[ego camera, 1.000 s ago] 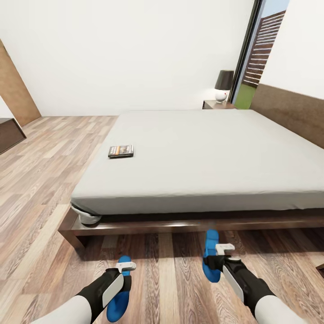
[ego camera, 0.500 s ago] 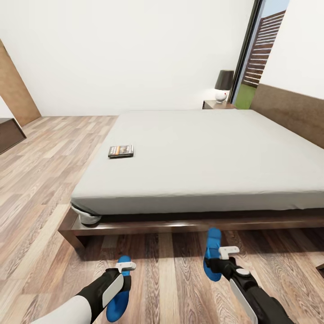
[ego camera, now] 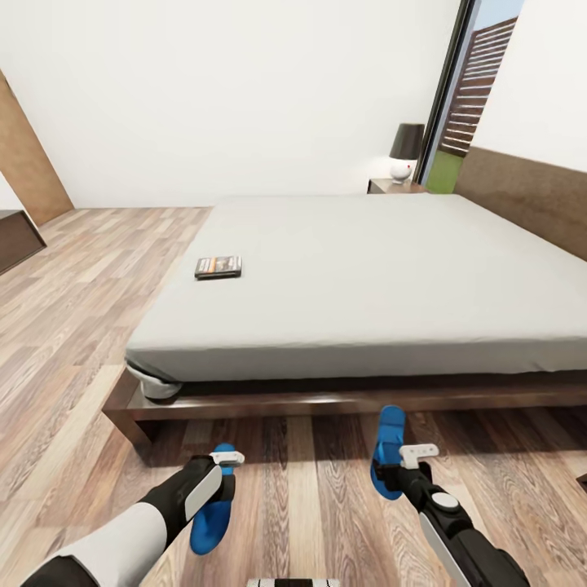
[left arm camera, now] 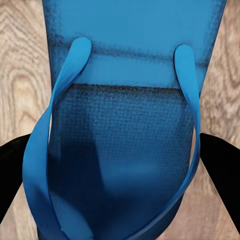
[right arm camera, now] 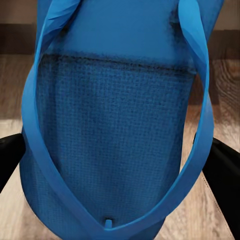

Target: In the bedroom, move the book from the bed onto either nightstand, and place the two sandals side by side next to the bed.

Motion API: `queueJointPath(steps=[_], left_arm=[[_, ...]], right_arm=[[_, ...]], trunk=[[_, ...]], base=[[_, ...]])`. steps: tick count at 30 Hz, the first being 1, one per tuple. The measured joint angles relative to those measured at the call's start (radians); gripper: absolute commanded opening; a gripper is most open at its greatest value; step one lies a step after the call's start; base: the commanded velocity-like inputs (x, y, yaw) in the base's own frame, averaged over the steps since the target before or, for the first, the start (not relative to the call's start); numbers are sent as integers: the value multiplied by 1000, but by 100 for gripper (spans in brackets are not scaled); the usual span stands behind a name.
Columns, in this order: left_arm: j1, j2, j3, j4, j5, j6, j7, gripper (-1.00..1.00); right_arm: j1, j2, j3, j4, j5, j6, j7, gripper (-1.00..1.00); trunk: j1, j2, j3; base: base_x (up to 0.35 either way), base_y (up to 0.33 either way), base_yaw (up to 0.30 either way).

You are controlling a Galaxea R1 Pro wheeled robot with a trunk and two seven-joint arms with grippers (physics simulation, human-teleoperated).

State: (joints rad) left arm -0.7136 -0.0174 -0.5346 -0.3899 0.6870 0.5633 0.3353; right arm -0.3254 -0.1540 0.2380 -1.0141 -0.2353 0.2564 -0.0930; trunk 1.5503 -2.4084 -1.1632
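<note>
Two blue sandals held up off floor just short of bed (ego camera: 342, 269) foot, apart, not yet paired. My left gripper (ego camera: 214, 469) holding left sandal (ego camera: 214, 509), fingers (left arm camera: 11, 172) closed on either side of sole. Right gripper (ego camera: 405, 462) same with right sandal (ego camera: 387, 444), fingers (right arm camera: 222, 175) closed on its sides. Further on, book (ego camera: 218, 267) on mattress near bed's left edge, unmoved. Nightstand (ego camera: 395, 187) with lamp (ego camera: 405, 152) beyond bed's far corner. Judgement: nothing finished.

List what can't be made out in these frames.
- Book cover text: too small, head view.
- Nightstand: mostly hidden behind the bed, head view.
- Left sandal: partly covered by the left gripper.
- Right sandal: both ends cut off, right wrist view.
</note>
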Motion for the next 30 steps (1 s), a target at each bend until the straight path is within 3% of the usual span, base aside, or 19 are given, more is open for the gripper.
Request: queueJointPath(steps=[8, 13, 18, 24, 30], left_arm=[[-1, 1, 0, -13, -1, -1, 1, -100], [0, 3, 1, -34, 0, -1, 1, -100], [-1, 4, 2, -39, -1, -1, 1, -100], [-1, 4, 2, -39, -1, -1, 1, -100], [-1, 6, 2, -40, -1, -1, 1, -100]], right_arm=[[1, -15, 1, 2, 55, -9, -2, -100], [1, -15, 1, 4, 67, -5, -2, -100], [1, -15, 1, 6, 67, -3, -3, -100], [1, -15, 1, 6, 67, -7, -3, -100], [42, -16, 1, -27, 62, -14, -3, -100]], trunk=[[31, -56, -25], [50, -91, -41], [50, -91, -41], [49, -91, -41], [50, -91, -41]], base=[[0, 0, 0], [0, 0, 0], [45, 0, 0], [274, 0, 0], [69, 0, 0]])
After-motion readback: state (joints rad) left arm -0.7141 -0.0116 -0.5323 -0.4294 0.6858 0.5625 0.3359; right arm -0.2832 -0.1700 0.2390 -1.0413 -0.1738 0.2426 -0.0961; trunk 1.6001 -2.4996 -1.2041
